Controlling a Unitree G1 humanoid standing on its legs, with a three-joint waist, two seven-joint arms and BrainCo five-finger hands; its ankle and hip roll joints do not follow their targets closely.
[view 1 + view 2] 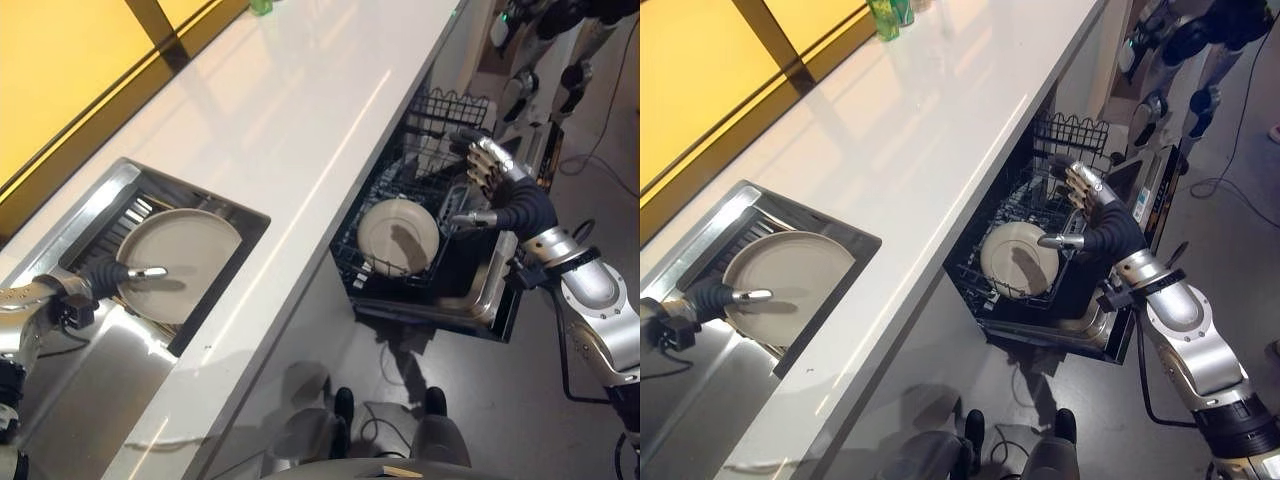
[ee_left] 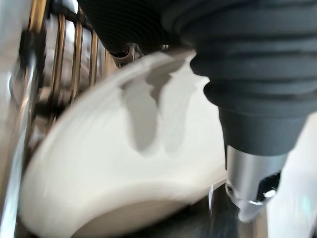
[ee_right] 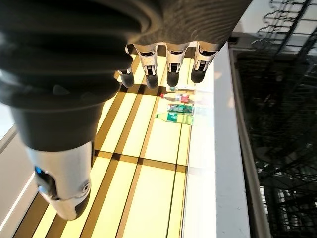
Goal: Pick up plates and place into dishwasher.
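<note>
Plate (image 1: 185,262) in sink (image 1: 100,205), left hand (image 1: 105,275) fingers spread at rim; right hand (image 1: 495,185) fingers spread over dishwasher rack (image 1: 440,110).

Both head eyes look down on sink (image 1: 100,215) and dishwasher (image 1: 420,250); wrist cameras sit close.

Left arm: your left arm came in from the lower left, forearm stretched forward.
Left hand: your left hand (image 1: 112,273) had its thumb pointing straight out; I couldn't tell how the fingers were set.
Right arm: your right arm rose from the lower right, bent at the elbow.
Right hand: your right hand (image 1: 497,180) was raised, fingers (image 3: 173,67) spread and relaxed, thumb apart, holding nothing.
</note>
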